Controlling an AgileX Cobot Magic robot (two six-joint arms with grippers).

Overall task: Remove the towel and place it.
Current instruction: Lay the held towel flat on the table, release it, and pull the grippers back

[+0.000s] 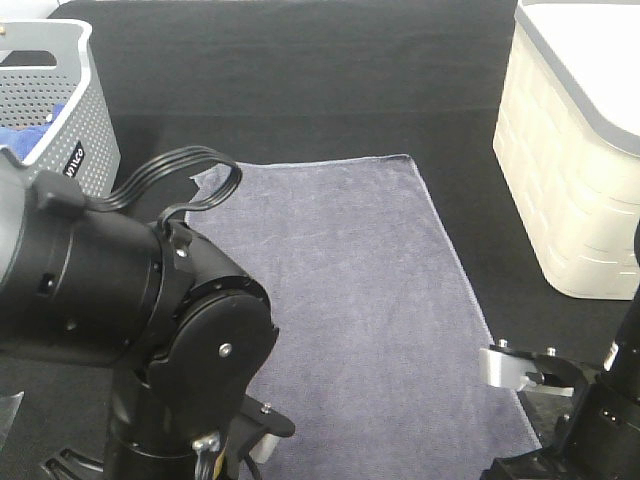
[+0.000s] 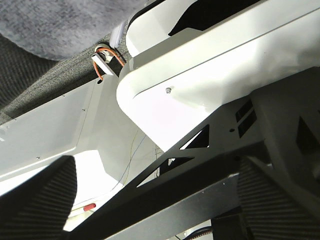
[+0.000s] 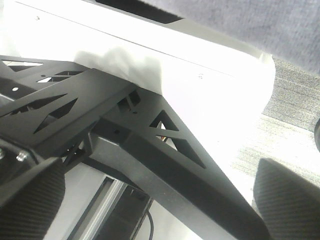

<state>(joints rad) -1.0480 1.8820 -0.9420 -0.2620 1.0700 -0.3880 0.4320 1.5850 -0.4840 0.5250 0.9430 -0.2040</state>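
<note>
The towel [image 1: 350, 300] lies spread flat mid-table, and its near left corner is hidden under the bulky left arm [image 1: 120, 290]. A grey perforated basket [image 1: 70, 100] with a blue cloth [image 1: 25, 135] inside stands far left. A cream basket [image 1: 570, 180] stands right, apart from the towel's hem. Bare dark table [image 1: 300, 80] runs beyond the far edge. The right arm [image 1: 610, 400] sits by the near right corner. Left gripper [image 2: 157, 202]: jaws spread, nothing between them. Right gripper [image 3: 159, 200]: spread too, empty.

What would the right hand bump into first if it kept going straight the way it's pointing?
Probably the black metal frame, which sits straight ahead of the open right hand. The white panel and the towel look farther off, though depth is hard to judge here.
</note>
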